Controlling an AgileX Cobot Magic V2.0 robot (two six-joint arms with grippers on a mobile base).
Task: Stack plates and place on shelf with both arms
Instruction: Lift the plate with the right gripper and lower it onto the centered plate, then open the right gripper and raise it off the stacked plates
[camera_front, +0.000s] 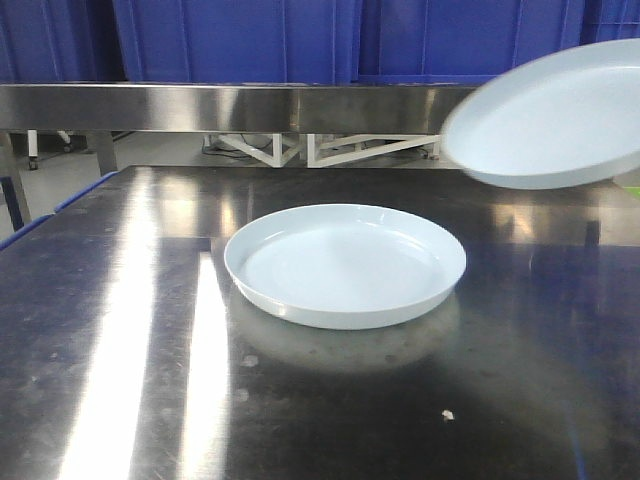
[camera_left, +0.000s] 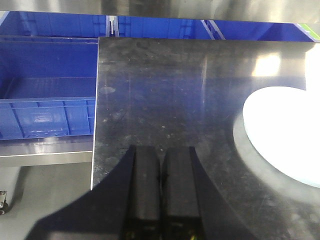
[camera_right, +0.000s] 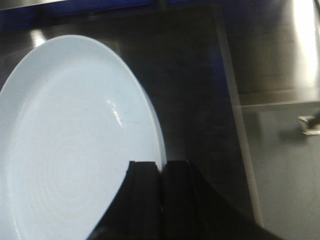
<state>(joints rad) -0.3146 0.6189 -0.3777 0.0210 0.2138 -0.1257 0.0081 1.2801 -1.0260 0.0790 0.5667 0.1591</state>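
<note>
1. Polished steel table (camera_front: 120, 330) fills our front view, streaked with bright glare. Behind it we see a steel rail (camera_front: 230, 105) and, above that, a row of blue crates (camera_front: 240, 40).
2. We find the flat plate (camera_front: 345, 265) resting on the table near its middle, upright, pale bluish-white and glossy, with nothing in it.
3. We see the raised plate (camera_front: 550, 115) in the air at the upper right of the front view. It is clear of the table, tilted, and blurred at its outline. It sits up and to the right of the flat plate, apart from it.
4. From the right wrist view, we see the right gripper (camera_right: 161, 185) clamped on the near rim of the raised plate, its two fingers drawn close together at the edge.
5. From the left wrist view, we see the left gripper (camera_left: 161, 175) over the table's left part with its fingers pressed together and nothing between them. The flat plate shows at the right edge of that view, well apart from the gripper.
6. We note a blue bin (camera_left: 45, 100) beyond the table's left edge, lower down.
</note>
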